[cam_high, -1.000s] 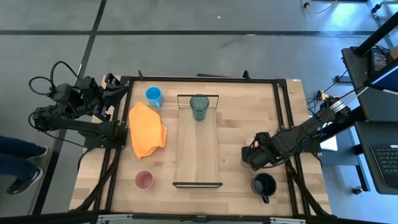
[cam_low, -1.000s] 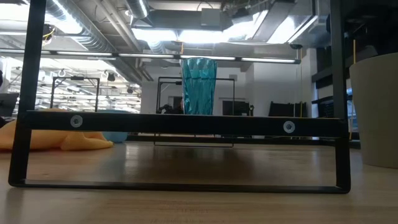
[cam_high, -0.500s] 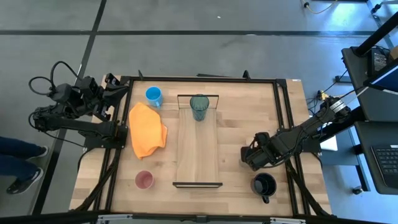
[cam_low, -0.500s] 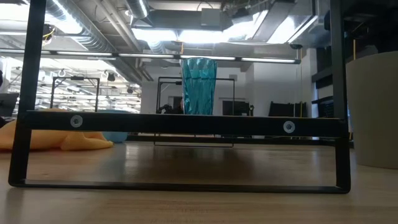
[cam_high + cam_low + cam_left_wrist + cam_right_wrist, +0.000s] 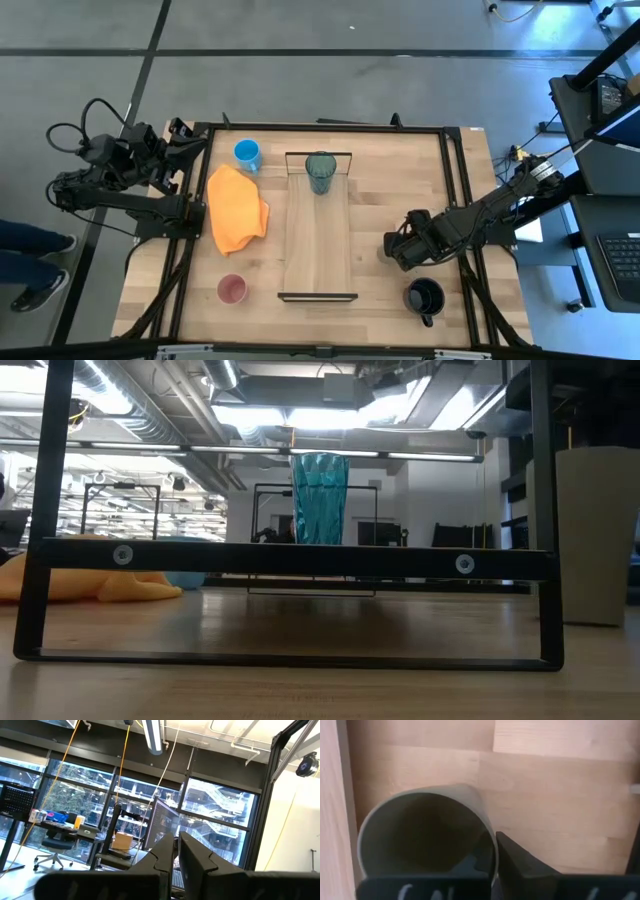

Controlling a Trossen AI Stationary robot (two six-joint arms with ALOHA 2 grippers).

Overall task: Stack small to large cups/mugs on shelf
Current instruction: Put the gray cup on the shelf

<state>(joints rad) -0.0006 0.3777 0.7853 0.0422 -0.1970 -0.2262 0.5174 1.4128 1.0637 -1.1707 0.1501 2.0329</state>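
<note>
1. The right gripper point(image 5: 392, 249) pinches the olive-green cup's point(image 5: 427, 837) rim, one finger inside, just right of the shelf point(image 5: 318, 235).
2. A teal tumbler point(image 5: 320, 171) stands at the shelf's far end.
3. The left gripper point(image 5: 177, 855), fingers nearly closed and empty, waits off the table's left edge.

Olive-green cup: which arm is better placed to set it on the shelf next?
Right. The right pincer already grips the olive-green cup's rim, just right of the shelf. The left pincer is parked off the table's left edge, pointing into the room.
</note>
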